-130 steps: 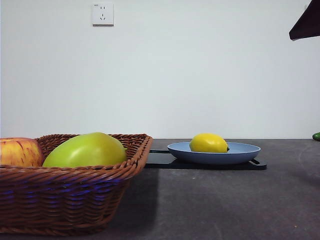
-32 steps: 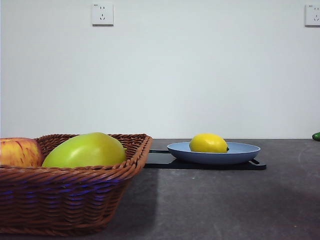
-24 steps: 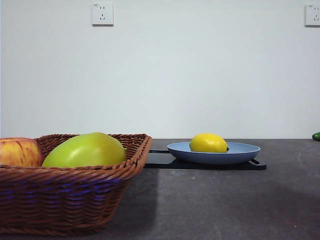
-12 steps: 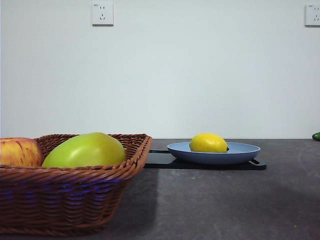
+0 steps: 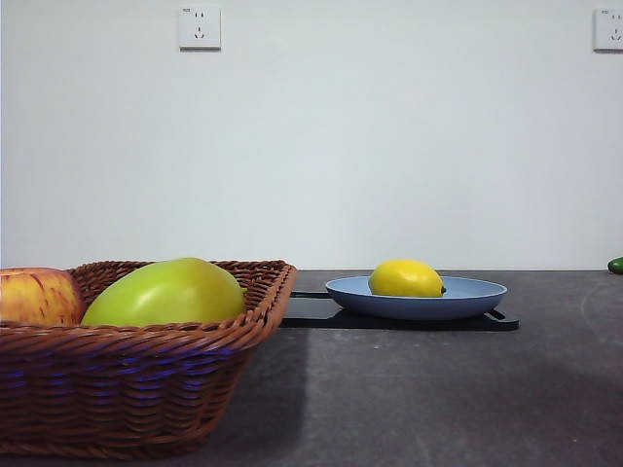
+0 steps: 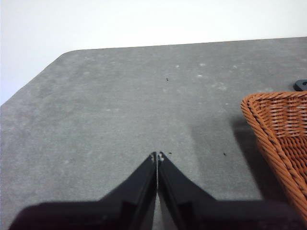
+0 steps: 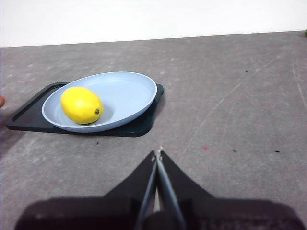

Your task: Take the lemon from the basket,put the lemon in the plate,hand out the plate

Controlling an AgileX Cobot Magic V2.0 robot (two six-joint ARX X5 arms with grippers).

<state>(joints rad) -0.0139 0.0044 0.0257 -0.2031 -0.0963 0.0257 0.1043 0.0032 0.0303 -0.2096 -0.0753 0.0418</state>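
Right wrist view is showing us the lemon lying in the plate on a black tray, with the right gripper closed, empty and apart from it. We are judging the plate stiff, light and smooth, best pinched at its raised rim while kept level so the lemon is not rolling; the left gripper is waiting closed beside the basket.
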